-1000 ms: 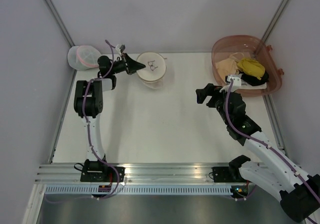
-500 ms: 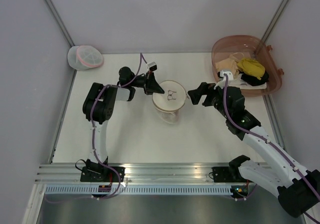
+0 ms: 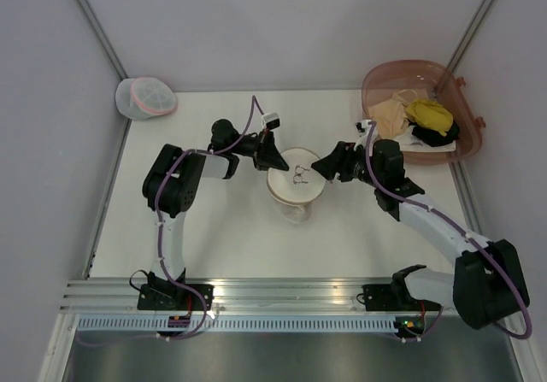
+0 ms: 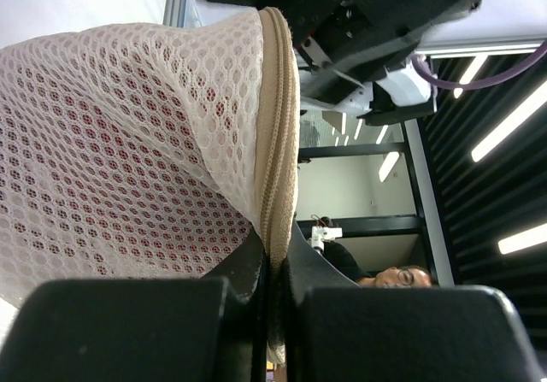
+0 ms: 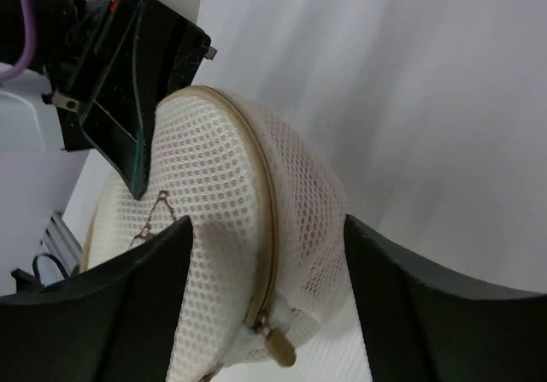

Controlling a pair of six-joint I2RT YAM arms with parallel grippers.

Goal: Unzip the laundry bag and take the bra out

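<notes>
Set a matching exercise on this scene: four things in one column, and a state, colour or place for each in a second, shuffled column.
1. laundry bag
2. left gripper
3. right gripper
4. yellow garment

A. lying in the basket
B. open
C. cream mesh, red showing inside
D. shut on the laundry bag's seam

Pairs: 1-C, 2-D, 3-B, 4-A

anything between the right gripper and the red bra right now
Yes: the round cream-beige mesh laundry bag itself. The red bra shows only through its mesh, and the tan zipper looks closed. The open right gripper faces the bag; the left gripper pinches its seam.
</notes>
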